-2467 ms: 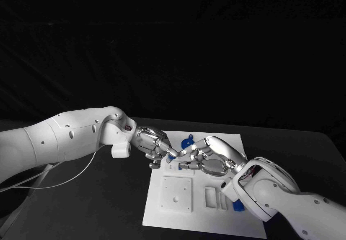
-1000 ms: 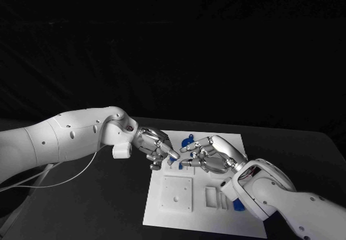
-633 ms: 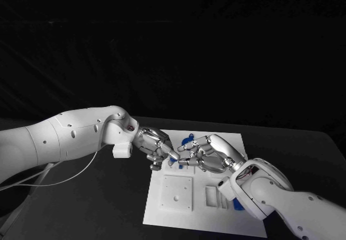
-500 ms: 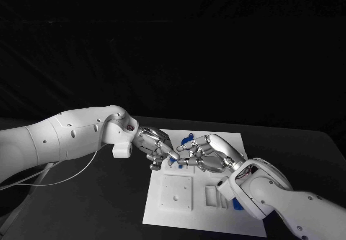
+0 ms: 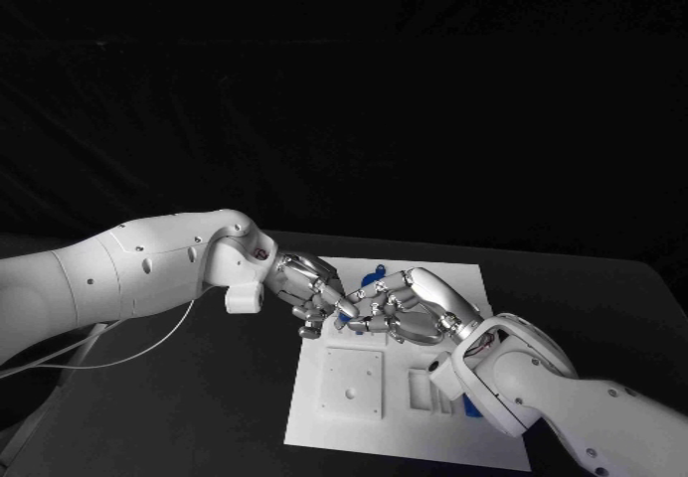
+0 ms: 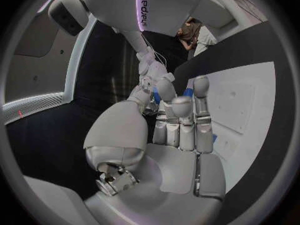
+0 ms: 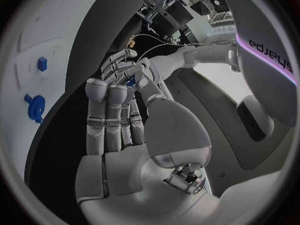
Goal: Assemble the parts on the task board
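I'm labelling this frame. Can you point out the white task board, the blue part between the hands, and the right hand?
white task board [image 5: 337,427], head view, bare near-left corner.
small blue part between the hands [image 5: 344,311], head view, its visible blue edge.
silver right hand [image 5: 409,310], head view, back of the hand.

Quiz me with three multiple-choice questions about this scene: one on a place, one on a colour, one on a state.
1. Where do the left hand and right hand meet? A over the task board's far left part; B beyond the table; C over its near right corner.
2. The small parts are: A red; B blue; C green.
3. The part at the board's far edge: A lies loose; B sits in the right hand; C hangs from a cable.
Answers: A, fingertips meet above the board there; B, they show blue; A, nothing touches it.
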Available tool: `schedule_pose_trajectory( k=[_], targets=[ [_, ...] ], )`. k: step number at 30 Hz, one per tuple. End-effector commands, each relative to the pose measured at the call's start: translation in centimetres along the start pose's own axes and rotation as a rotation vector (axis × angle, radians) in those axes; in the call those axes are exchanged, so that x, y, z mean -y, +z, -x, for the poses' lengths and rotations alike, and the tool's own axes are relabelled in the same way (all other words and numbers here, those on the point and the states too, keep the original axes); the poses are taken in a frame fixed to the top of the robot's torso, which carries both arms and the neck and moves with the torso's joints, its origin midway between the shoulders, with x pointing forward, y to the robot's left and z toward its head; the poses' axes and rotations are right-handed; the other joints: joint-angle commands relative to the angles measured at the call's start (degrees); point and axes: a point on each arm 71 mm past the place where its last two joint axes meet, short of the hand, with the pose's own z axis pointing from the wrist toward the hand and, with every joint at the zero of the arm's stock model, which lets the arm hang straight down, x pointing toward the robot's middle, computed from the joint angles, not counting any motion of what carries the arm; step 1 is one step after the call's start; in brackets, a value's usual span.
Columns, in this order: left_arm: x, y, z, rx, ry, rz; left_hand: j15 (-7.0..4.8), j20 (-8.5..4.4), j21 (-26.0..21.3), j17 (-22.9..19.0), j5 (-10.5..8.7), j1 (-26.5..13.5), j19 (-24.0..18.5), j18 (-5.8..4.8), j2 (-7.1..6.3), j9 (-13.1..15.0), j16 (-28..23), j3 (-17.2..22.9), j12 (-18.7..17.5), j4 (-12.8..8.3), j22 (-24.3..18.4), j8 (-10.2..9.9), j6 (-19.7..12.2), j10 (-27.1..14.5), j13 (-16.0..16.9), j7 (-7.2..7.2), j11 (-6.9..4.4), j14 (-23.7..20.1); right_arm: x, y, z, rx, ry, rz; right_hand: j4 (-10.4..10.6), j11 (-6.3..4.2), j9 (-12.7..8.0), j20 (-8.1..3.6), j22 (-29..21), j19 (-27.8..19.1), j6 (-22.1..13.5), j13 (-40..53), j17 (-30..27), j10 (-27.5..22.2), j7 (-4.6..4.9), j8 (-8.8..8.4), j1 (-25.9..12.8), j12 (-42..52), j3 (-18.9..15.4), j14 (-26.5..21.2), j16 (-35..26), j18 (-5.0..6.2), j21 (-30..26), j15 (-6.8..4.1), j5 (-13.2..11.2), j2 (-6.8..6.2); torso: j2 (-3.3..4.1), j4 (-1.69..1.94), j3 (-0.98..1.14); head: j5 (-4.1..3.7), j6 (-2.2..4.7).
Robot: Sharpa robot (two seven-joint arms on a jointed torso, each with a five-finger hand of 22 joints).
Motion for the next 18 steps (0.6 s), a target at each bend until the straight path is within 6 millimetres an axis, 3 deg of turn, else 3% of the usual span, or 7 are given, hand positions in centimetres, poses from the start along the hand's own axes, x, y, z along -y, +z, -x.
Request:
schedule_pose_trajectory(
  k=[1, 9, 18],
  targets=[
    [0.23, 0.12, -0.16, -0.017, 0.003, -0.012, -0.37, -0.41, -0.17, 0.00, 0.20, 2.35, 0.06, -0.61, 1.80, -0.02, 0.04, 4.23, -0.32, -4.13, 1.05, 0.31, -0.19, 0.91, 0.09, -0.35, -1.16, -0.11, -0.13, 0.08, -0.43, -0.041, 0.010, 0.015, -0.02, 0.15, -0.08, 0.41, 3.35, -0.22, -0.27, 0.01, -0.07, -0.31, -0.07, -0.25, 0.48, -0.17, -0.23, -0.01, -0.35, -0.09, -0.38, 0.34, -0.05, 0.35, 0.02, 0.05, 0.03, 0.05, -0.15],
    [0.27, 0.18, -0.21, -0.022, 0.003, -0.012, -0.37, -0.41, -0.17, 0.00, 0.20, 2.35, 0.06, -0.61, 1.80, -0.02, 0.04, 4.23, -0.32, -4.13, 1.05, 0.31, -0.19, 0.91, 0.09, -0.35, -1.16, -0.11, -0.16, 0.18, -0.66, -0.060, 0.014, 0.018, -0.13, 0.06, -0.09, 0.37, 3.42, -0.33, 0.48, 0.05, -0.09, -0.57, -0.20, -0.26, 0.84, -0.13, 1.08, -0.08, -0.30, -0.15, -0.11, 0.28, -0.73, 1.07, -0.01, 0.00, 0.01, 0.03, -0.39],
    [0.26, 0.21, -0.36, -0.040, 0.003, -0.008, -0.37, -0.41, -0.17, -0.03, 0.20, 2.37, 0.07, -0.61, 1.84, 0.02, 0.02, 4.25, -0.32, -4.14, 1.05, 0.31, -0.21, 0.88, 0.12, -0.35, -1.16, -0.13, 0.15, 0.12, -0.73, -0.084, 0.003, 0.010, -0.14, -0.16, -0.05, 0.22, 3.44, -0.56, 1.97, 0.14, -0.13, -0.78, -0.59, -0.26, 0.59, -0.02, 4.54, -0.14, -0.24, -0.26, 0.33, 0.14, -1.52, 0.84, 0.01, 0.01, 0.01, -0.01, -0.45]
  ],
)
